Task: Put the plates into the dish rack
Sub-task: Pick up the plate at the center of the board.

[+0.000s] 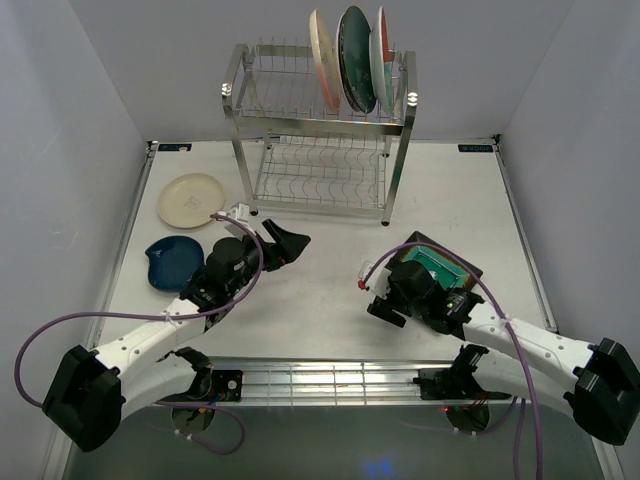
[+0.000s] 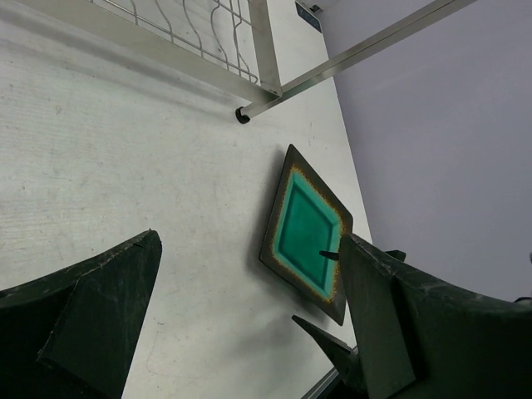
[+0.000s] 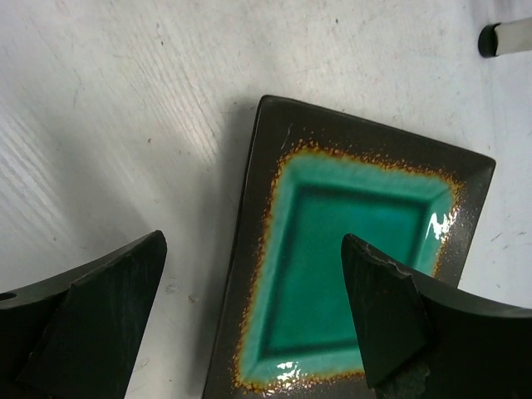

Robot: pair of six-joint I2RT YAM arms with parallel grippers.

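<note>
The steel dish rack [image 1: 320,150] stands at the back; its foot shows in the left wrist view [image 2: 243,116]. Three plates stand upright at the right end of its top tier: a cream-pink one [image 1: 323,60], a dark teal one [image 1: 355,58] and a red-rimmed one [image 1: 381,58]. A cream plate [image 1: 190,200] and a dark blue plate [image 1: 175,262] lie flat at the left. The square green plate [image 1: 445,265] [image 3: 349,274] [image 2: 306,237] lies flat at the right. My right gripper [image 1: 392,288] [image 3: 253,241] is open, hovering over the plate's left edge. My left gripper [image 1: 285,248] [image 2: 249,241] is open and empty above bare table.
The rack's lower tier [image 1: 320,180] holds no plates. A metal rail [image 1: 320,378] runs along the table's near edge between the arm bases. Grey walls close in the left, right and back sides.
</note>
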